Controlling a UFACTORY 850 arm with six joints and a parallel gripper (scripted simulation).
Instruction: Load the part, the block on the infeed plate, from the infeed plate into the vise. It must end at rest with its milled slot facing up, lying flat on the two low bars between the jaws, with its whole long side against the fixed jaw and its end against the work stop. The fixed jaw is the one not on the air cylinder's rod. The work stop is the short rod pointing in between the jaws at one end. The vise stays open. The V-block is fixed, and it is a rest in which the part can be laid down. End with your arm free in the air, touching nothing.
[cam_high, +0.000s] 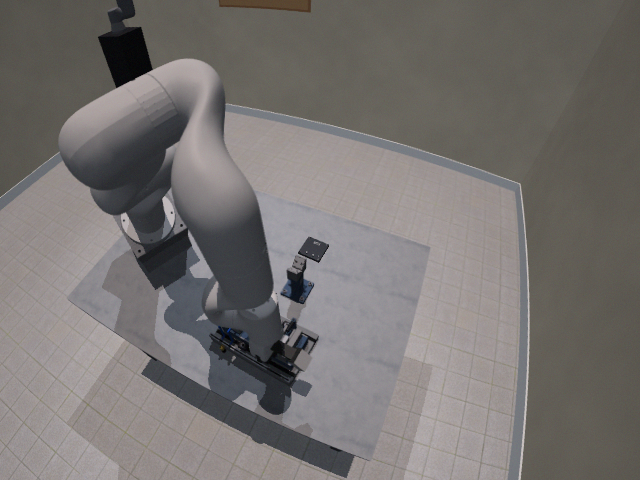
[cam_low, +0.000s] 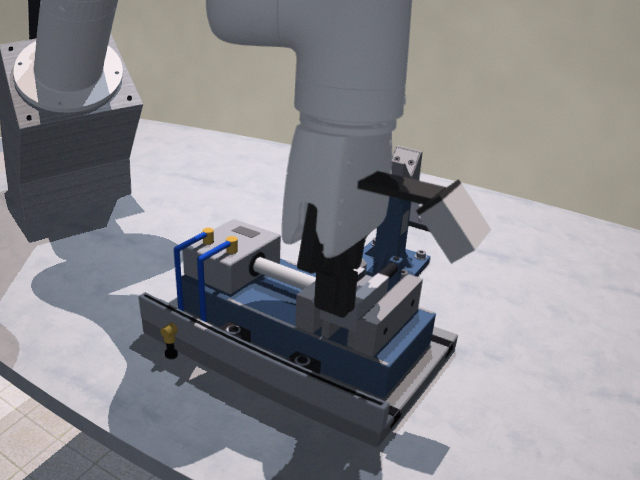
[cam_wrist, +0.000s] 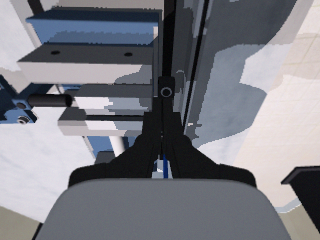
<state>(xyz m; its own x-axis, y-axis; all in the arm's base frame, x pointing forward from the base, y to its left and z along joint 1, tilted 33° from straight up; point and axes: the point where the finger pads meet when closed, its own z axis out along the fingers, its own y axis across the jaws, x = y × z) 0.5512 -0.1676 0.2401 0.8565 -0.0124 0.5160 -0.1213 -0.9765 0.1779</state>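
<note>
Grey arm (cam_high: 217, 206) bent steeply down; pincer (cam_low: 330, 304) closed tight, empty, low just outside near end of vise (cam_low: 392, 310) jaws.

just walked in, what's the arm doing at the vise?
The arm has its gripper down just outside the near end of the open vise's jaws, fingers shut and holding nothing. The infeed plate no longer carries the part. A pale block that looks like the part lies between the jaws, beside the fixed jaw and in line with the work stop. Whether it is fully seated cannot be told.
</note>
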